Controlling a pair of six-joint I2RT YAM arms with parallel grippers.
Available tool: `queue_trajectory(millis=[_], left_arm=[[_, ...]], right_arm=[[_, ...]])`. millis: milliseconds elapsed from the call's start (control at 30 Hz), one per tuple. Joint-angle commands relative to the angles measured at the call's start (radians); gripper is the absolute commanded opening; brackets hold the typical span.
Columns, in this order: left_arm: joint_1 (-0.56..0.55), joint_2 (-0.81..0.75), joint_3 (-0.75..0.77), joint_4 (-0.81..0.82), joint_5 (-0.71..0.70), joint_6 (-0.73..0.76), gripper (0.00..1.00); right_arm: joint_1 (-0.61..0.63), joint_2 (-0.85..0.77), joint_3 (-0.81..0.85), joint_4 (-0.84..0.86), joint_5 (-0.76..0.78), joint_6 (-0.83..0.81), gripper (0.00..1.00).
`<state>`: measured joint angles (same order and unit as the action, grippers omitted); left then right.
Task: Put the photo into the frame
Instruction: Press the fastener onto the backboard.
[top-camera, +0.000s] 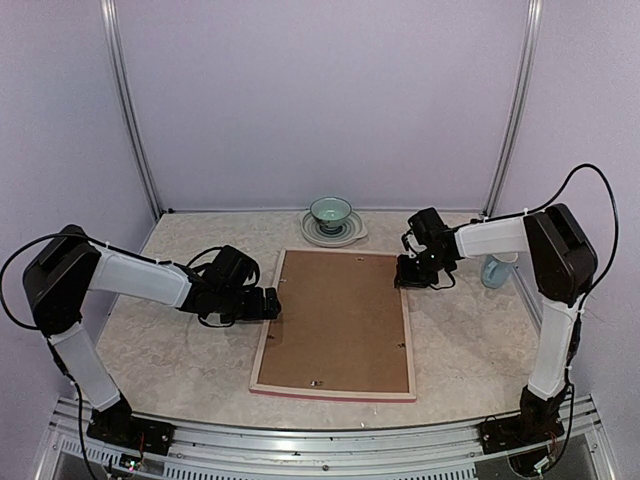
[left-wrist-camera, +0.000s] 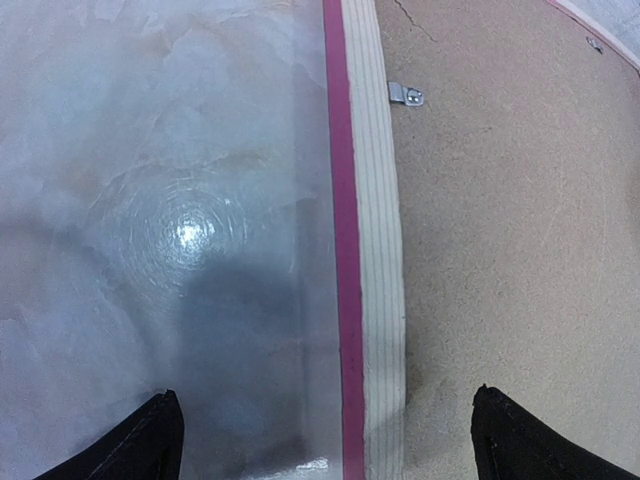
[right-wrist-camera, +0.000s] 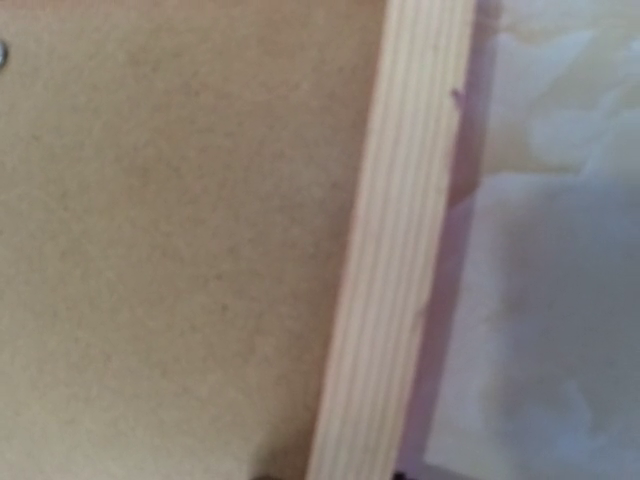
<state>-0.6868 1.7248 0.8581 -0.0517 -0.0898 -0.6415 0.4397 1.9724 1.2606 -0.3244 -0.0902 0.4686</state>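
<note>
Over the frame (top-camera: 261, 350), left gripper (left-wrist-camera: 322, 392) spread wide; right gripper (top-camera: 410, 272) partly open.

1. The front of the frame (top-camera: 264, 345) is hidden (it is laid face down).
2. The left gripper (left-wrist-camera: 322, 400) is cut off below its fingertips.
3. The right gripper (top-camera: 413, 275) is shown small; its wrist view is blurred.
</note>
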Motion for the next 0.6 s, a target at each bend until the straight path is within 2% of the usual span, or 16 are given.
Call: queue_trajectory(millis=[0,133,367,467,567], left_arm=[[-0.003,0.023,-0.013,-0.007,0.023,-0.009,0.99],[-0.003,0.021,-0.013,-0.009,0.020,-0.010,0.99],[-0.004,0.019,-0.006,-0.012,0.020,-0.010,0.99],[-0.004,0.016,-0.004,-0.014,0.021,-0.010,0.99],[-0.003,0.008,-0.003,-0.019,0.012,-0.009,0.99]], right_arm=[[0.002,0.003,-0.040,-0.057,-0.009,-0.007,0.24],[0.003,-0.005,-0.038,-0.065,-0.003,-0.008,0.20],[0.003,-0.005,-0.023,-0.080,-0.001,-0.007,0.22],[0.002,-0.007,-0.008,-0.095,-0.001,-0.031,0.45],[0.002,-0.027,0.022,-0.122,0.019,-0.094,0.59]])
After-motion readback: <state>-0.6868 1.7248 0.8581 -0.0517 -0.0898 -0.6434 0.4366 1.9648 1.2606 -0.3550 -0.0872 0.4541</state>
